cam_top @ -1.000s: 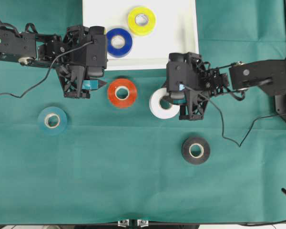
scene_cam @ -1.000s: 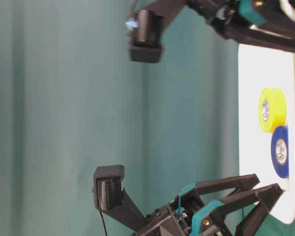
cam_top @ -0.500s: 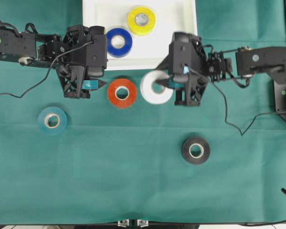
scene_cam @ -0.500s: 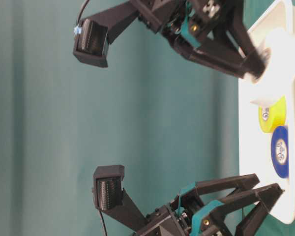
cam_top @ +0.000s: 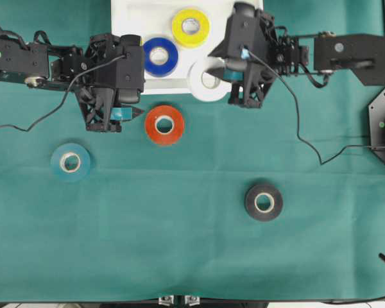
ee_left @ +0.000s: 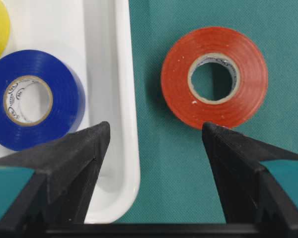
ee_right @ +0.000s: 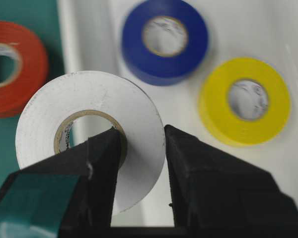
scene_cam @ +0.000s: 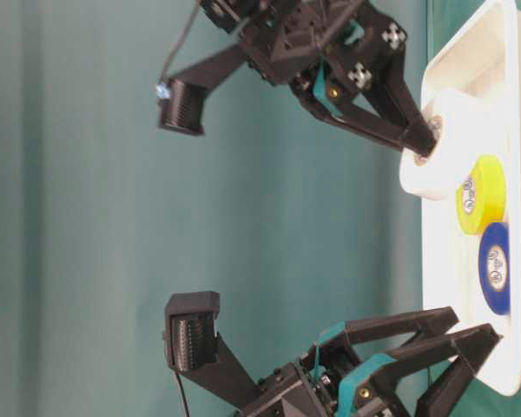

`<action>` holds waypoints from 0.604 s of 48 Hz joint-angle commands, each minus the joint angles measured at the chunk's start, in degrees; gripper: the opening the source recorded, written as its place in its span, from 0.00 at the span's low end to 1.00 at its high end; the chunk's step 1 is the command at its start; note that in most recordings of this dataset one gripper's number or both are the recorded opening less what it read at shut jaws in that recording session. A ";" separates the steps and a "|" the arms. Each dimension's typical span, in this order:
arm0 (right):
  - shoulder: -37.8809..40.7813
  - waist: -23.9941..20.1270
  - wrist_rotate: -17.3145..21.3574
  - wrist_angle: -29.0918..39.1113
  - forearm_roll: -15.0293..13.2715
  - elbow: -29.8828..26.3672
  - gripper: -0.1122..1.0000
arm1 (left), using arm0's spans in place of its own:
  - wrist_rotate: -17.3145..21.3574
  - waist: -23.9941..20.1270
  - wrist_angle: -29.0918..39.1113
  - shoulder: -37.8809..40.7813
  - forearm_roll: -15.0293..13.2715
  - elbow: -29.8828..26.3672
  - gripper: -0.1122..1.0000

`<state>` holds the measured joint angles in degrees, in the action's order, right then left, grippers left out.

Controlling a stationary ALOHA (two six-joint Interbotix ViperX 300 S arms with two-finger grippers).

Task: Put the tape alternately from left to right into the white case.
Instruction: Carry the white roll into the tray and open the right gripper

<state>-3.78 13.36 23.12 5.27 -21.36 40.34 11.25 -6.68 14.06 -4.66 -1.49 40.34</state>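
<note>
My right gripper is shut on the wall of the white tape, with one finger through its core. It holds the roll in the air over the front rim of the white case. The blue tape and the yellow tape lie flat in the case. The red-orange tape lies on the cloth just in front of the case. My left gripper hovers open over the case's front rim, holding nothing.
A teal roll lies on the green cloth at the left and a black roll at the lower right. Cables trail from both arms across the cloth.
My right gripper has lifted the white roll off the cloth and carried it toward the case, to just over its front rim. The left arm has not moved.
</note>
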 commanded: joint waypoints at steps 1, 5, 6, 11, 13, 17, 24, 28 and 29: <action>0.26 1.14 0.00 -0.62 -0.09 -2.20 0.34 | -0.18 0.18 -0.18 -0.88 -0.09 0.26 0.93; 1.41 1.85 0.00 -0.62 -0.26 -2.99 0.34 | -0.70 0.18 -0.18 -0.88 -0.09 0.35 0.93; 1.58 2.02 0.00 -0.70 -0.26 -3.08 0.34 | -0.79 0.18 -0.18 -0.88 -0.09 0.44 0.93; 2.64 2.72 0.00 -0.62 -0.88 -4.04 0.34 | -1.76 0.18 -0.18 -0.88 -0.09 0.53 0.93; 2.99 2.90 0.00 -0.62 -1.05 -4.39 0.34 | -2.11 0.18 -0.18 -0.88 0.00 0.53 0.93; 3.52 3.25 0.00 -0.70 -1.41 -5.01 0.34 | -2.37 0.18 -0.18 -0.88 -0.09 0.70 0.93; 4.13 3.87 0.00 -1.67 -1.58 -5.36 0.34 | -2.46 0.18 -0.18 -0.97 -0.09 0.88 0.93; 4.31 4.13 0.00 -2.46 -1.76 -5.27 0.34 | -2.46 0.18 -0.18 -0.88 -0.09 0.88 0.93; 4.39 4.22 -0.09 -2.64 -1.76 -5.36 0.34 | -2.46 0.18 -0.18 -0.97 -0.09 0.88 0.93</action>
<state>1.23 17.31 23.12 3.87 -22.85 36.39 8.88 -6.68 14.06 -4.66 -1.49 40.87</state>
